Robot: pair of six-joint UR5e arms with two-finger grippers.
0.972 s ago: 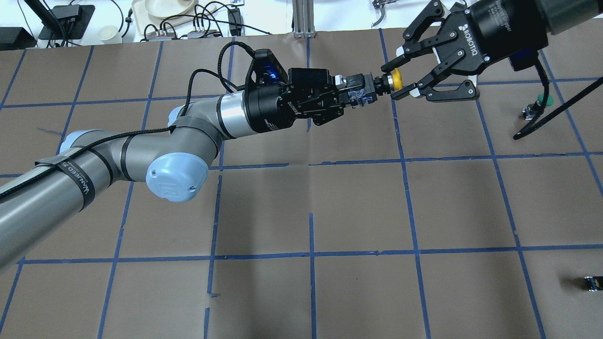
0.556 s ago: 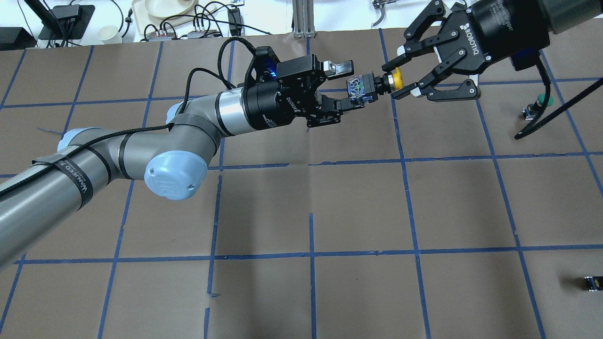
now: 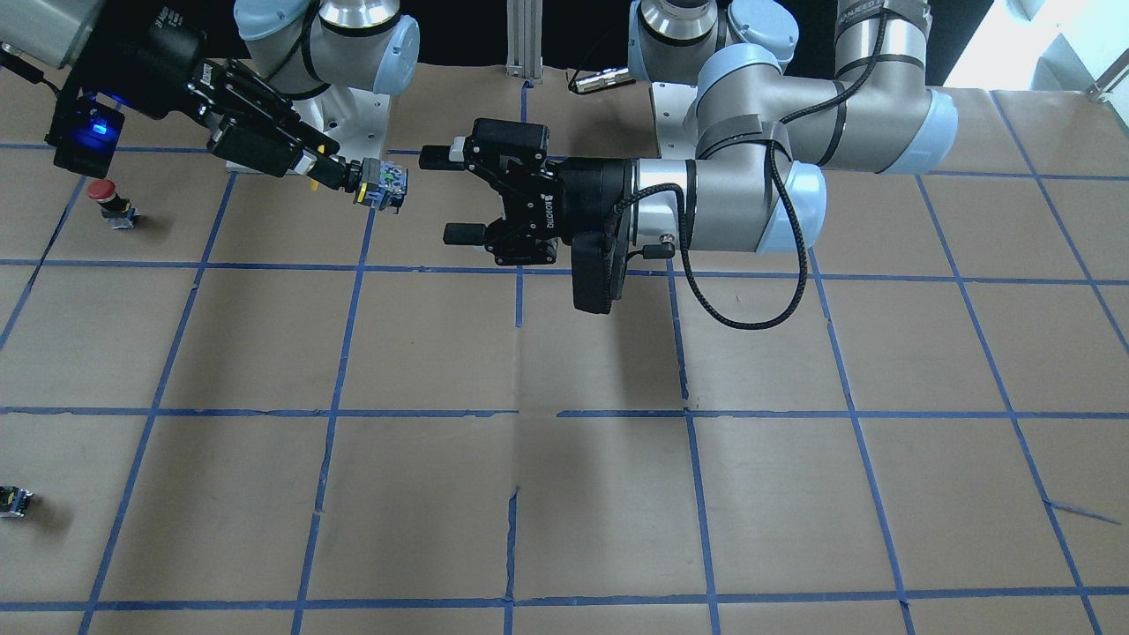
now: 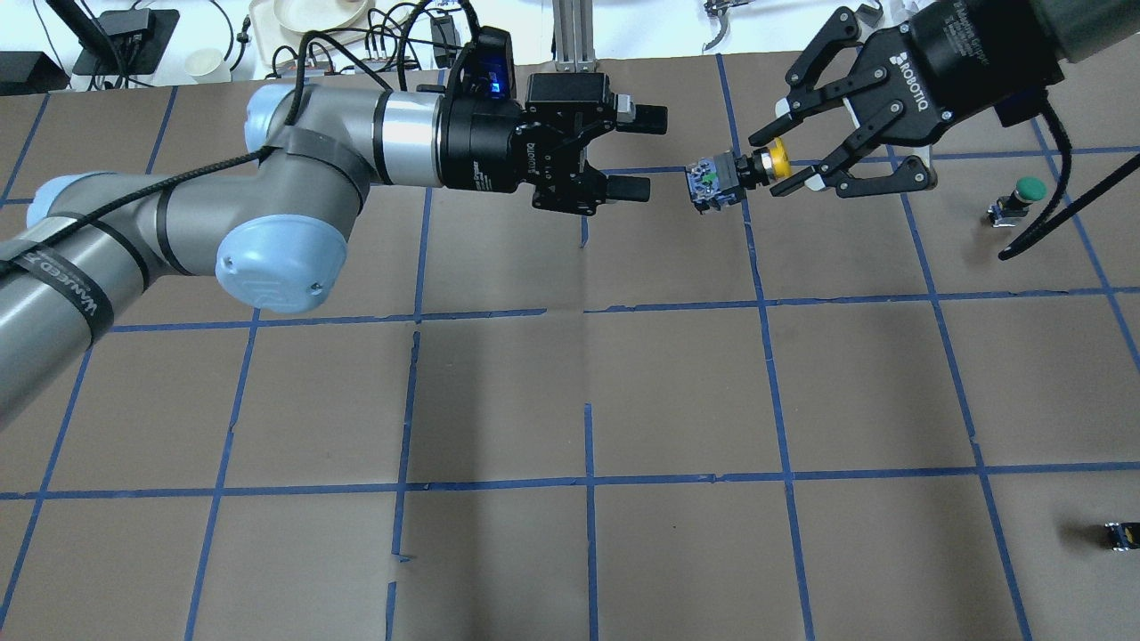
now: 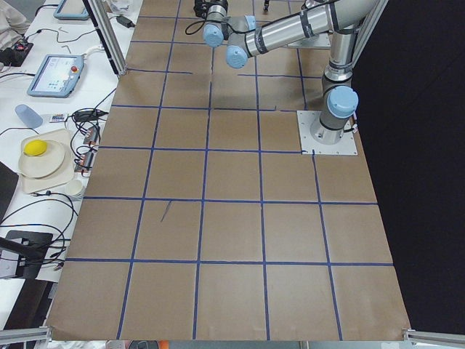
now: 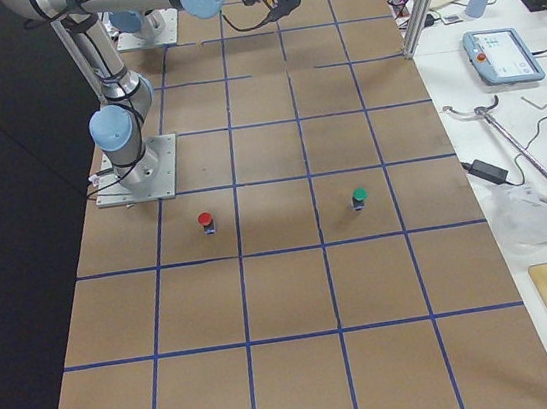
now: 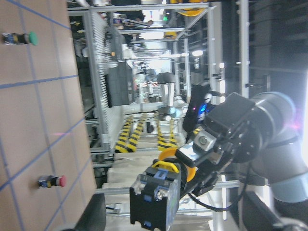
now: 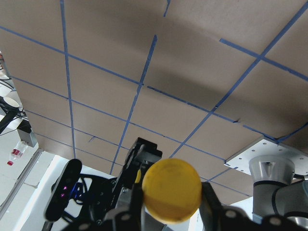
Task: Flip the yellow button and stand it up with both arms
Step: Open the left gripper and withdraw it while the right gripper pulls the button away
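Note:
The yellow button (image 4: 730,176) hangs in the air on its side, its yellow cap (image 4: 781,160) toward the right arm and its black body toward the left arm. My right gripper (image 4: 785,163) is shut on the cap and holds the button above the table. It shows the same way in the front view, with the button (image 3: 381,187) at the right gripper (image 3: 333,173). My left gripper (image 4: 656,153) is open and empty, a short gap away from the body, also in the front view (image 3: 435,196). The left wrist view shows the button (image 7: 156,199); the right wrist view shows its cap (image 8: 172,190).
A green-capped button (image 4: 1024,191) stands on the table at the right. A red-capped button (image 3: 106,196) stands near the right arm's base. Its small black-and-grey body shows at the near right of the top view. Brown paper with blue tape lines (image 4: 588,481) covers the table.
My left gripper has opened, let go of the button's body and drawn back to the left. The right gripper keeps the cap and has shifted slightly right and down.

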